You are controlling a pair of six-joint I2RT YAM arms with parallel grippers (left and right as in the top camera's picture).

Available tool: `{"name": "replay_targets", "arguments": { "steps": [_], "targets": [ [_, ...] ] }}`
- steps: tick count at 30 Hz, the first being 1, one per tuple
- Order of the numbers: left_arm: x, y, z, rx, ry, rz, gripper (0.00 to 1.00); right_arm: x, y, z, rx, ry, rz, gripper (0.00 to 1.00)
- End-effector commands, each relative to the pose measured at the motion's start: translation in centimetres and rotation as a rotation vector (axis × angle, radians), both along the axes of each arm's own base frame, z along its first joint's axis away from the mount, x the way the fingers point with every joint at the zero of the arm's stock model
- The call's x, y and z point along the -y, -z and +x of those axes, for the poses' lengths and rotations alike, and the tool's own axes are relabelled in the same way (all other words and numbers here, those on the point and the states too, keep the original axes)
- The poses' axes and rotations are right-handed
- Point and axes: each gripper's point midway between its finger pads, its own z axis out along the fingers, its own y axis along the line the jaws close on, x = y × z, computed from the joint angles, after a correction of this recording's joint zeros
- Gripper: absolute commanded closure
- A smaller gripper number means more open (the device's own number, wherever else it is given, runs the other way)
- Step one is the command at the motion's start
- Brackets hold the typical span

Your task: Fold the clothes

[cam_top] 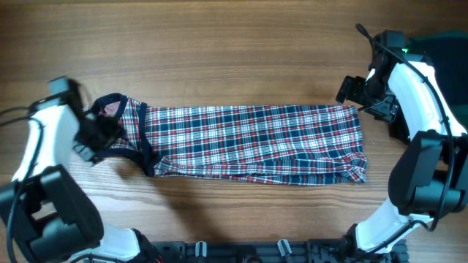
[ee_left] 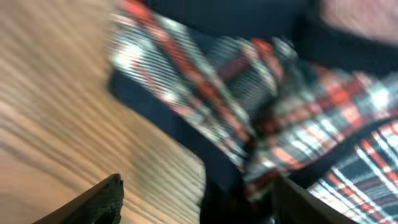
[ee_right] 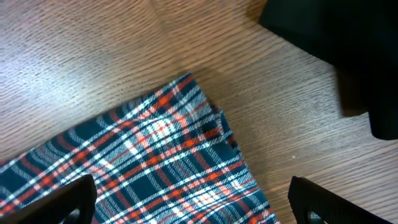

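The red, navy and white plaid shirt (cam_top: 256, 142) lies folded into a long strip across the middle of the table, with its collar end at the left. My left gripper (cam_top: 102, 131) is at the collar end, jaws open. The blurred left wrist view shows the shirt (ee_left: 261, 99), with its dark edge between the fingers (ee_left: 199, 205). My right gripper (cam_top: 358, 98) is open above the shirt's far right corner (ee_right: 186, 124), fingers (ee_right: 193, 205) spread over the cloth and holding nothing. A black mass (ee_right: 336, 43) lies beyond that corner; I cannot tell whether it is the black garment.
The wooden table (cam_top: 219, 51) shows behind and in front of the shirt. A dark shape (cam_top: 446, 51) lies at the far right edge behind my right arm. The arm bases stand along the front edge.
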Motion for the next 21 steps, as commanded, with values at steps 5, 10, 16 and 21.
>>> {"name": "replay_targets", "arguments": {
  "steps": [5, 10, 16, 21],
  "targets": [
    [-1.5, -1.1, 0.6, 0.126, 0.005, -0.110, 0.27, -2.9, -1.1, 2.0, 0.096, -0.112, 0.152, 0.00],
    [2.2, -2.9, 5.0, 0.365, 0.213, -0.240, 0.32, -5.3, -2.1, 4.1, 0.207, -0.192, 0.284, 0.00],
    [2.9, -2.1, 8.4, 0.344, 0.405, 0.077, 0.26, -5.4, -2.1, 4.4, 0.216, -0.195, 0.289, 0.00],
    [2.2, -2.3, 9.5, 0.295, 0.415, 0.322, 0.25, -5.4, -2.1, 4.4, 0.217, -0.197, 0.288, 0.00]
  ]
}}
